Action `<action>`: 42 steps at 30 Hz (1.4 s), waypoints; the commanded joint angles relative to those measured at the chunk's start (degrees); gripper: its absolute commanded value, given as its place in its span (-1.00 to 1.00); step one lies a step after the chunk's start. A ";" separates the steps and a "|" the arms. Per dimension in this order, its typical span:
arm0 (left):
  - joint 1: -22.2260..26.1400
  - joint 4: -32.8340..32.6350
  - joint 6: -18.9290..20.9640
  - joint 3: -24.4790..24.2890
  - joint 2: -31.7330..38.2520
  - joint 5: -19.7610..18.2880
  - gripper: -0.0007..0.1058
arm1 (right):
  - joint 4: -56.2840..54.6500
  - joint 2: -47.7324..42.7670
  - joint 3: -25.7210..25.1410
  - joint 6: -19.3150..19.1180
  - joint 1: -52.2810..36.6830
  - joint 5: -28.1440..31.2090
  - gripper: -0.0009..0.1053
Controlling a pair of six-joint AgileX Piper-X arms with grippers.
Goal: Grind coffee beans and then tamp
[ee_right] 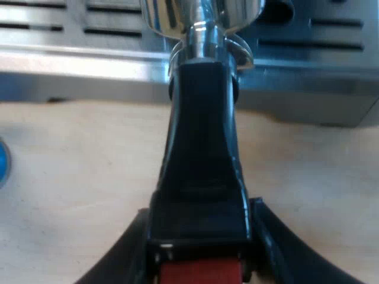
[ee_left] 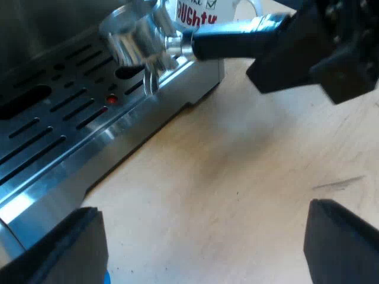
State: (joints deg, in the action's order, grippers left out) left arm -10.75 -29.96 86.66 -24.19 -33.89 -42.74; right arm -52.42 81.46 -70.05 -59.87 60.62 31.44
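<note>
- Here, the surface (ee_left: 237, 165) is pale wood with a faint grain. It lies bare under the left end effector (ee_left: 204, 236), whose two black fingers (ee_left: 59, 251) are spread wide with nothing between them.
- One short dark scratch (ee_left: 337, 184) marks the wood near one of those fingers.
- The espresso machine (ee_left: 35, 171) stands on the surface, and its steel base meets the wood in a straight edge.
- Its drip tray (ee_left: 59, 118) is brushed metal with rows of dark slots and a small red dot (ee_left: 111, 99) among them.
- The metal holder (ee_left: 133, 35) has its shiny head over the drip tray, near the tray's corner. I cannot tell whether its spouts touch the tray.
- Its dark handle (ee_right: 201, 148) reaches out from the tray over the wood.
- The right end effector (ee_right: 198, 236) is pinching that handle, one black finger pressed to each side, just by the red end (ee_right: 198, 273).
- A white mug (ee_left: 201, 12) with red lettering stands beyond the holder, close to the machine's corner. Its base is hidden.
- A small blue thing (ee_right: 2, 163) lies on the wood near the machine's front edge, well apart from the handle. Too little of it shows to tell what it is.
</note>
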 commanded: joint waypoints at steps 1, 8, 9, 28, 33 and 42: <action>-0.22 -0.46 -0.44 -0.12 -0.12 -0.82 0.32 | 1.15 -1.23 -0.48 0.54 0.83 4.52 -0.98; -0.22 -2.20 -0.44 -0.12 1.54 -0.82 0.32 | 5.28 -2.12 3.23 2.91 1.94 4.83 -0.98; -0.22 -2.76 -0.44 -0.12 1.99 -0.82 0.32 | 6.32 -2.59 4.47 3.73 2.04 4.83 -0.98; -0.22 -5.91 -0.44 -0.12 3.46 -0.82 0.32 | 25.24 -8.76 20.71 4.40 9.76 14.43 -0.98; -0.22 -6.02 -0.44 -0.12 3.46 -0.82 0.32 | 26.84 -8.76 21.58 4.40 11.74 17.04 -0.98; -0.22 -6.17 -0.44 -0.12 3.46 -0.82 0.32 | 26.83 -8.76 22.09 1.68 15.25 19.97 -0.98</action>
State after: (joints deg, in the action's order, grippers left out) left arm -10.75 -35.97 86.66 -24.19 -30.82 -42.74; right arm -26.64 73.58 -47.88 -57.23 75.20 47.86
